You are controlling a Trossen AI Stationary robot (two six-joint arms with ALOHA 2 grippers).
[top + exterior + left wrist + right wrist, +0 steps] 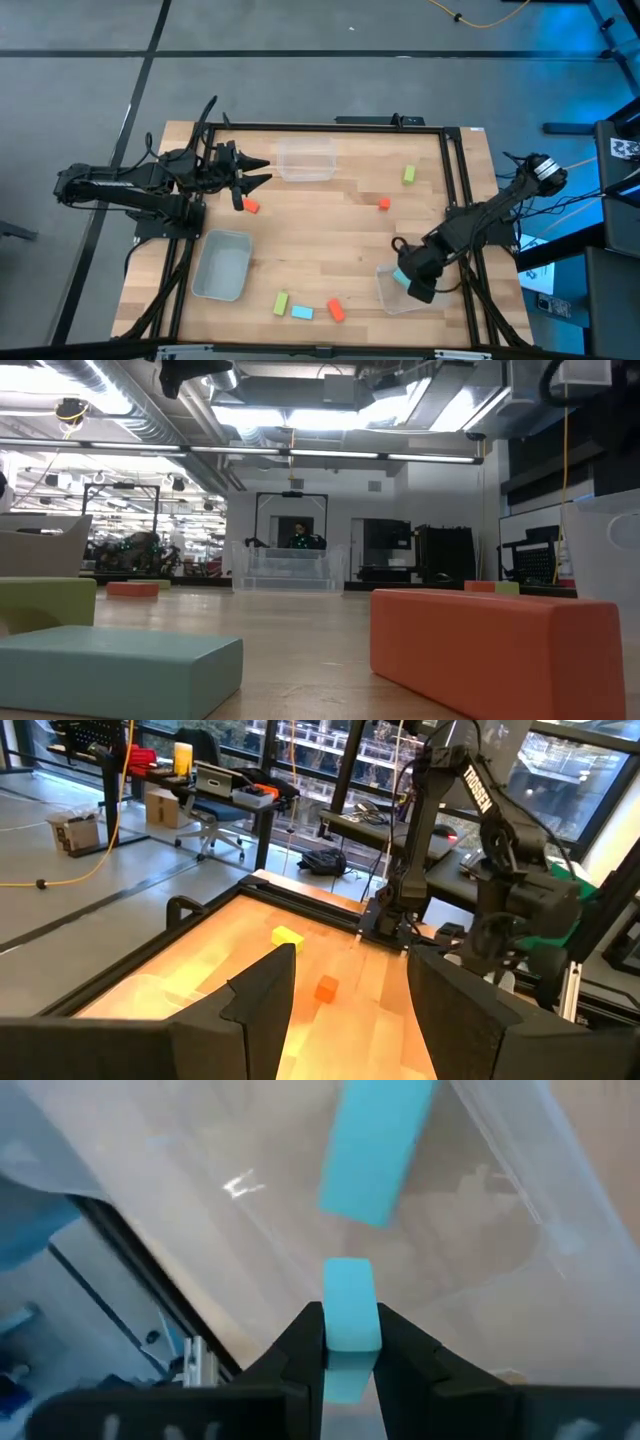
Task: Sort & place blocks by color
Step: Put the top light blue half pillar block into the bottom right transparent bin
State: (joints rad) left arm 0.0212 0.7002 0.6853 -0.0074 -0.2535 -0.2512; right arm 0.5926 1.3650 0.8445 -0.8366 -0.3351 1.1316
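My right gripper [405,278] hangs over the clear bin [392,300] at the table's near right and is shut on a cyan block [348,1305]. A second cyan block [378,1150] lies flat on that bin's floor. My left gripper [262,172] is open above the table's far left, next to another clear bin [305,160], with an orange-red block [250,206] on the wood just nearer than it. Loose on the table are a yellow-green block [409,174], an orange-red block [384,203], and near the front edge a yellow-green [282,302], a cyan [301,312] and an orange-red block [336,310]. My right gripper pinches the cyan block between its two fingers [300,1342], one on each long side. The fingers point down into the clear bin from above. The block's free end [348,1275] sticks out past the fingertips, above the bin's floor.
A third, frosted bin [222,265] sits at the near left. A dark metal frame [455,190] borders the table's sides. Bare wood lies in the table's middle. In the low view the front blocks [495,650] loom large before the far bin [288,570].
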